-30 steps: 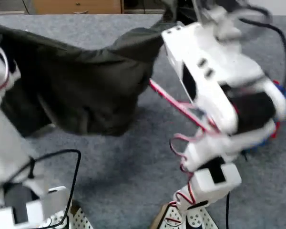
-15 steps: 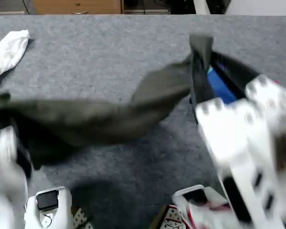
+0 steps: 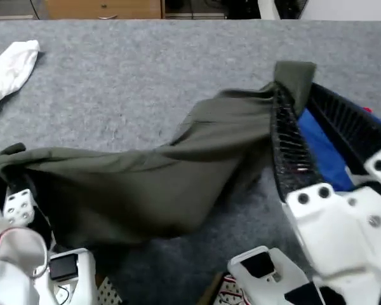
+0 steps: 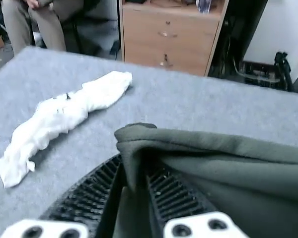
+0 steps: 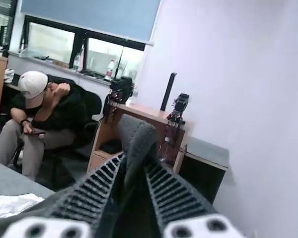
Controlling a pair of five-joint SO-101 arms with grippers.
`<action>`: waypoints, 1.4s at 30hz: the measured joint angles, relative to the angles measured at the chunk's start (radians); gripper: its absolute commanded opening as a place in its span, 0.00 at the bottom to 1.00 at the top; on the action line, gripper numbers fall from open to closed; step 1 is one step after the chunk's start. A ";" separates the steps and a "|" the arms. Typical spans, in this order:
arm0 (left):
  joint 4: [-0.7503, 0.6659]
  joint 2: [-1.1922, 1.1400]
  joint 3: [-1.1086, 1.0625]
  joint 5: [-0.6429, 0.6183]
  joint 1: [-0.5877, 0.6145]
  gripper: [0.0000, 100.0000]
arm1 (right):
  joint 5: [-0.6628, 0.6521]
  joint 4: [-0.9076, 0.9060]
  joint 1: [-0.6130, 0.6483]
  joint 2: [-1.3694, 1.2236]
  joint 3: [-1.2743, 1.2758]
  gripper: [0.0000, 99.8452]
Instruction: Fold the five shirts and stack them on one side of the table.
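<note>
Around: a crumpled white cloth shirt (image 3: 13,63) is lying on the grey felt table (image 3: 146,82), well apart from the dark olive-green cloth shirt (image 3: 146,184), beyond that shirt's left-held end. A bright blue cloth (image 3: 320,149) is lying just beside the olive shirt's right-held end. A light wooden drawer cabinet (image 4: 169,34) is standing past the table edge, beyond the olive shirt.
In the way: black ribbed fingers (image 3: 286,146) are crossing over the blue cloth beside the olive shirt and hiding part of it, so whether it is a shirt cannot be told.
Count: one olive shirt, one white shirt, one blue cloth, two grippers, one cabinet.
Olive shirt, place: it is hanging over the table, stretched between the two grippers.
Olive shirt, axis: its long axis is running slantwise from the left-held corner to the higher right-held corner. Its upper edge is pulling fairly taut and its middle is sagging down; whether it is touching the table cannot be told.
Left gripper (image 4: 135,166): its fingers are pressing together on a bunched corner of the olive shirt, with cloth folding over the tips.
Right gripper (image 5: 135,158): its fingers are pinching a fold at the olive shirt's other end, a tuft sticking out past the tips.
</note>
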State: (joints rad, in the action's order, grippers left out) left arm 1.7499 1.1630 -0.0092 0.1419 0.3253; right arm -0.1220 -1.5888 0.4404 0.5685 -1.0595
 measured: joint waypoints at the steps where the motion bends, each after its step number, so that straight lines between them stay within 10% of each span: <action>1: 0.000 -0.002 -0.038 0.000 0.000 0.02 | 0.000 0.000 0.005 0.000 0.021 0.00; 21: -0.872 -0.462 -0.755 0.000 0.044 0.02 | 0.002 0.571 0.003 -0.388 0.934 0.00; 42: -0.546 -1.617 0.184 -0.074 0.054 0.26 | 0.003 0.683 -0.043 -1.108 0.684 0.12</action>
State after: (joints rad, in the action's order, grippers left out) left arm 1.2037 -0.4542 0.1749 0.0683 0.3790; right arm -0.1189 -0.9060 0.3974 -0.5393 -0.3751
